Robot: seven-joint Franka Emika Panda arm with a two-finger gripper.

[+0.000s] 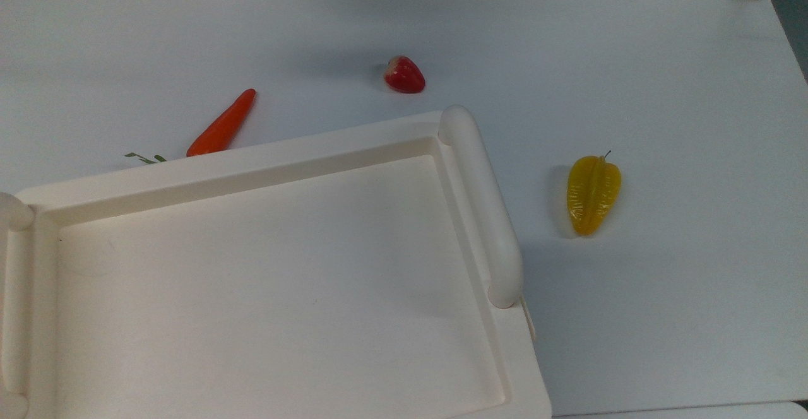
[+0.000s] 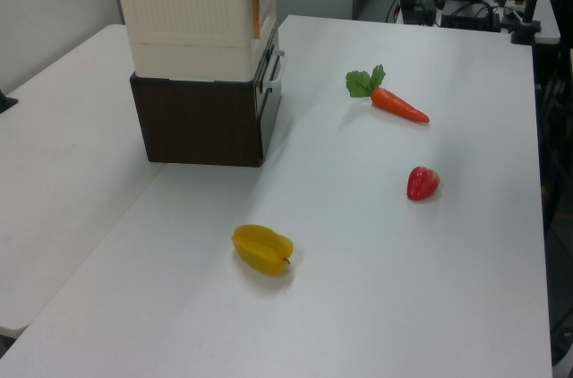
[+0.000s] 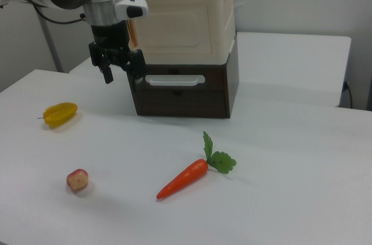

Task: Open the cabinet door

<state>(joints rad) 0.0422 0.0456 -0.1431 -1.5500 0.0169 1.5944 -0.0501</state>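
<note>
Gripper (image 3: 121, 68), jaws parted and empty, hangs above the white counter (image 3: 290, 158) at the near left corner of the cream cabinet (image 3: 180, 15) in the right view. Its cabinet door (image 3: 177, 21) faces the camera, shut, above a dark drawer base (image 3: 183, 94). Risk: closing in from this corner, a finger may strike the frame and shove the cabinet, or slip off the flat panel.
</note>
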